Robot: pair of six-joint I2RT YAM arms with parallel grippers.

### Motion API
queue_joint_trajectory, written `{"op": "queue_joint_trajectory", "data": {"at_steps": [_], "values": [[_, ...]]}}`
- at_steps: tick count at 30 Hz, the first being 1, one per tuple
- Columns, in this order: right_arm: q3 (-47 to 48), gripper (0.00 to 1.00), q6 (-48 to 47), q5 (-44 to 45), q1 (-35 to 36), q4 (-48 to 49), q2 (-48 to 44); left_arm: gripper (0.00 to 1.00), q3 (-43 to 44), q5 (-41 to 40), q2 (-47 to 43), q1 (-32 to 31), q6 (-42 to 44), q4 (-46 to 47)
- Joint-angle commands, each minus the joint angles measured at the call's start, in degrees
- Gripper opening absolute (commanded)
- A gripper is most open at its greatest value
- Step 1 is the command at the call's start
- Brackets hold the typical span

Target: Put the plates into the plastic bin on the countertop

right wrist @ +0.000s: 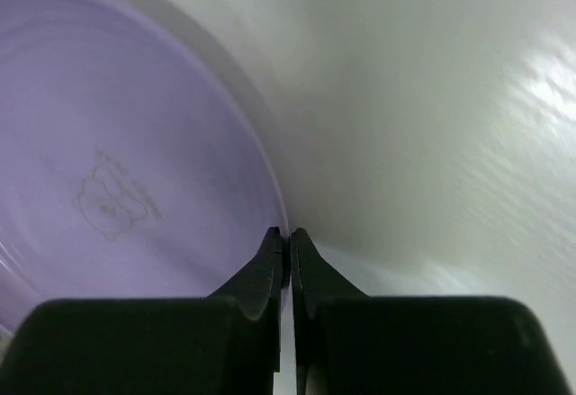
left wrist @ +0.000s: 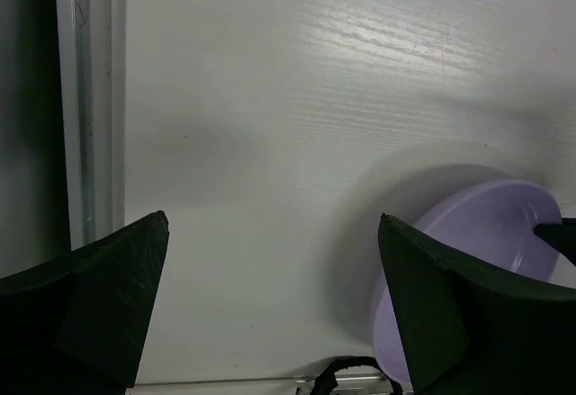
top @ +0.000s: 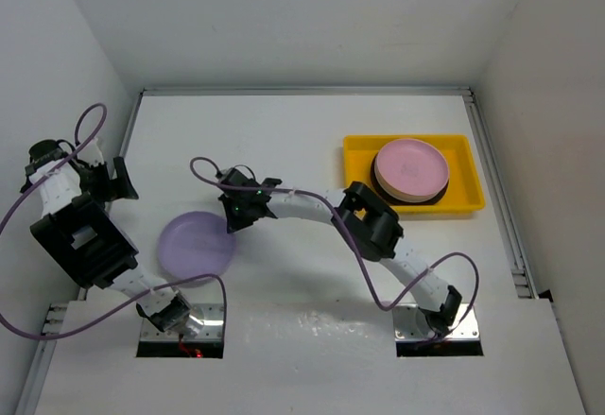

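Observation:
A lilac plate (top: 196, 245) is on the white countertop (top: 302, 141) at the left. In the left wrist view it (left wrist: 490, 237) stands tilted, one edge raised. My right gripper (top: 232, 216) is shut on its right rim; the right wrist view shows the jaws (right wrist: 288, 233) pinched on the plate's edge (right wrist: 135, 143). My left gripper (top: 120, 181) is open and empty near the left wall, to the left of the plate, fingers (left wrist: 117, 278) wide apart over bare counter. The yellow plastic bin (top: 359, 164) at the back right holds a stack of plates with a pink plate (top: 411, 167) on top.
A dark rim (top: 416, 200) shows under the stack in the bin. A raised metal rim (left wrist: 85, 98) runs along the counter's left edge, close to my left gripper. White walls enclose the counter on three sides.

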Motion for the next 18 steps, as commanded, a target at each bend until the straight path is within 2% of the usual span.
{"op": "queue_joint_trajectory", "data": {"at_steps": [1, 3, 5, 6, 8, 9, 11, 12, 14, 15, 16, 18], "values": [[-4.96, 0.0, 1.44, 8.54, -1.62, -1.3, -6.52, 0.99, -0.31, 2.04, -0.64, 0.31, 1.04, 0.48], [-10.29, 0.0, 2.84, 9.52, -2.94, -0.26, -13.53, 0.99, -0.31, 2.56, -1.17, 0.83, 1.56, 0.48], [-13.65, 0.0, 4.77, 9.79, -7.42, 0.63, -20.31, 0.99, 0.22, 2.57, -2.22, 0.83, 1.56, 0.48], [-19.68, 0.0, 5.3, 9.44, -11.7, 2.28, -28.34, 0.99, 0.22, 2.57, -2.22, 0.83, 1.56, 0.48], [-25.41, 0.0, 4.78, 9.62, -14.89, 2.83, -33.75, 0.99, 0.75, 3.09, -2.75, 0.83, 1.56, 0.48], [-28.41, 0.0, 4.61, 10.66, -20.3, 1.35, -41.26, 0.99, 0.75, 3.09, -2.75, 0.83, 1.56, 0.48], [-31.75, 0.0, 4.43, 10.93, -26.81, -0.76, -45.71, 0.99, 0.75, 3.61, -2.75, 0.83, 1.56, 0.48], [-33.78, 0.0, 4.26, 11.11, -29.12, -4.25, -51.56, 0.99, 0.75, 3.62, -2.75, 0.83, 1.56, 0.48], [-36.78, 0.0, 3.56, 12.33, -37.8, -7.08, -56.34, 0.99, 0.75, 4.14, -2.14, 1.36, 1.56, 0.48], [-37.74, 0.0, 3.38, 12.86, -39.67, -8.06, -57.76, 0.99, 1.27, 4.15, -2.14, 1.36, 1.04, 0.48], [-39.58, 0.0, 2.85, 13.48, -45.35, -10.16, -59.52, 0.99, 1.28, 4.67, -1.61, 1.36, 1.04, 0.48], [-40.39, 0.0, 1.1, 13.92, -48.64, -13.07, -60.85, 0.99, 1.8, 5.28, -0.99, 1.36, 0.51, 0.48]]}}
